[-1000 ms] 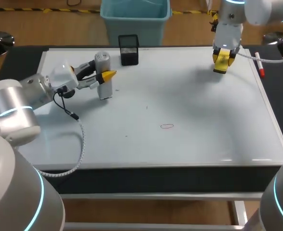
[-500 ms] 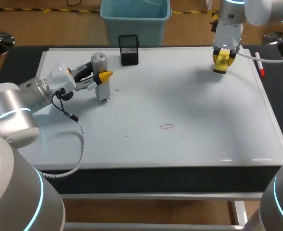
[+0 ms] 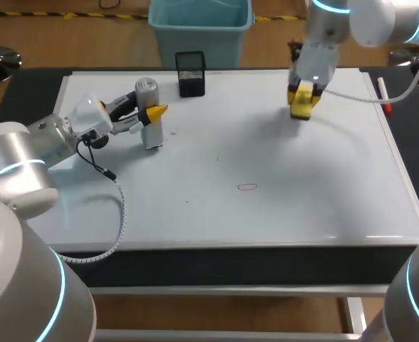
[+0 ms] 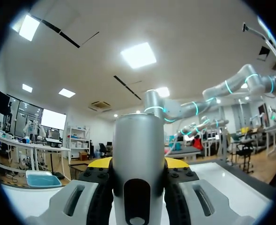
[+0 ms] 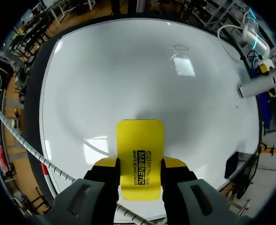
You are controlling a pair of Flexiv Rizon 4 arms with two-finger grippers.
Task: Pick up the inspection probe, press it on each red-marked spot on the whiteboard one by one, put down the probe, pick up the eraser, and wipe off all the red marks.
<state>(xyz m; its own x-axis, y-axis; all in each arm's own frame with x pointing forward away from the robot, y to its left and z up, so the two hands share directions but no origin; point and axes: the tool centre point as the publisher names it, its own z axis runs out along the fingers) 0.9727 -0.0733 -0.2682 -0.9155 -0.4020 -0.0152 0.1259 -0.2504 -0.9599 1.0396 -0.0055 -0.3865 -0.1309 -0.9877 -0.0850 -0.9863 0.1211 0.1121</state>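
The probe (image 3: 152, 132), a grey cylinder, is held upright in the air over the whiteboard's (image 3: 281, 214) far left. My left gripper (image 3: 151, 110) is shut on it from the sides. In the left wrist view the probe (image 4: 138, 154) fills the gap between the fingers of the left gripper (image 4: 138, 165). The yellow eraser (image 3: 301, 107) hangs over the far right part of the board in my right gripper (image 3: 303, 96). From the right wrist the eraser (image 5: 140, 154) shows clamped in that gripper (image 5: 139, 165). One small red oval mark (image 3: 247, 187) lies near the board's middle; it also shows as the mark (image 5: 180, 47) ahead of the eraser.
A black mesh holder (image 3: 190, 73) stands at the board's far edge, near the probe. A red marker (image 3: 384, 96) lies along the right frame. My left arm's cable (image 3: 117, 206) trails over the board's left side.
My right arm has carried the eraser leftward and slightly nearer. The left arm drew the probe a little to the left early on, then kept still.
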